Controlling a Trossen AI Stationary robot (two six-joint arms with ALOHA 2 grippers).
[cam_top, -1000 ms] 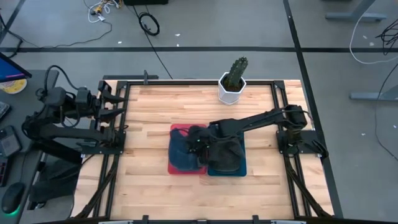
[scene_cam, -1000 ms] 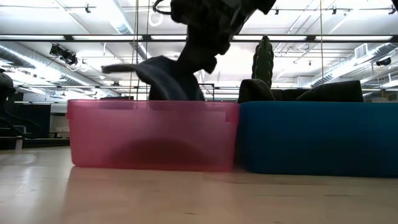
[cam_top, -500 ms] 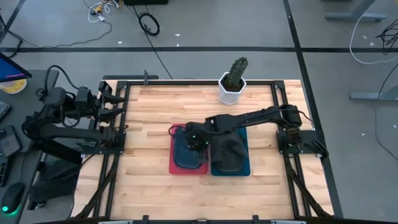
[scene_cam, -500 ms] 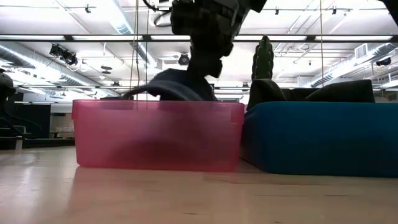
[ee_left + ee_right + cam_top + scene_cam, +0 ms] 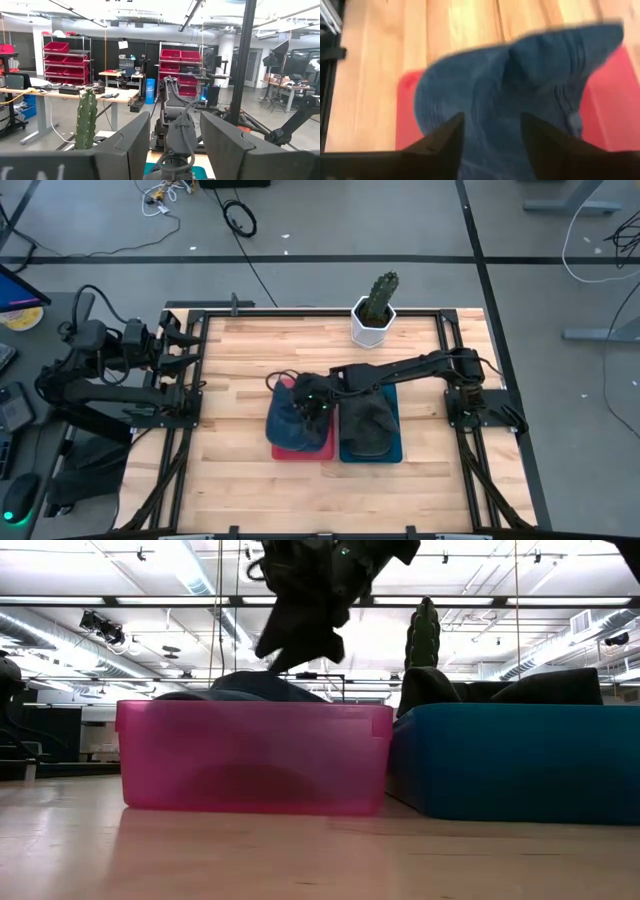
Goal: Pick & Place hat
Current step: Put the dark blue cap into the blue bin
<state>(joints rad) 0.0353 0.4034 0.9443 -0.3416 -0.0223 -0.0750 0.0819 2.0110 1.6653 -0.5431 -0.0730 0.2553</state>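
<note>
The right gripper (image 5: 312,398), jaws spread, hangs above a blue hat (image 5: 293,418) in the red bin (image 5: 285,450). The hat's edge overhangs the rim and might slip out.

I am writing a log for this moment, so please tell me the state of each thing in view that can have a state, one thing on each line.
blue hat: lying in the red bin, released, one edge over the rim.
red bin: upright on the table, holding the blue hat.
blue bin: upright, touching the red bin, holding a dark hat.
dark hat: resting in the blue bin.
right gripper: open, above the red bin.
left gripper: open, parked at the table's left edge.
cactus pot: upright.
</note>
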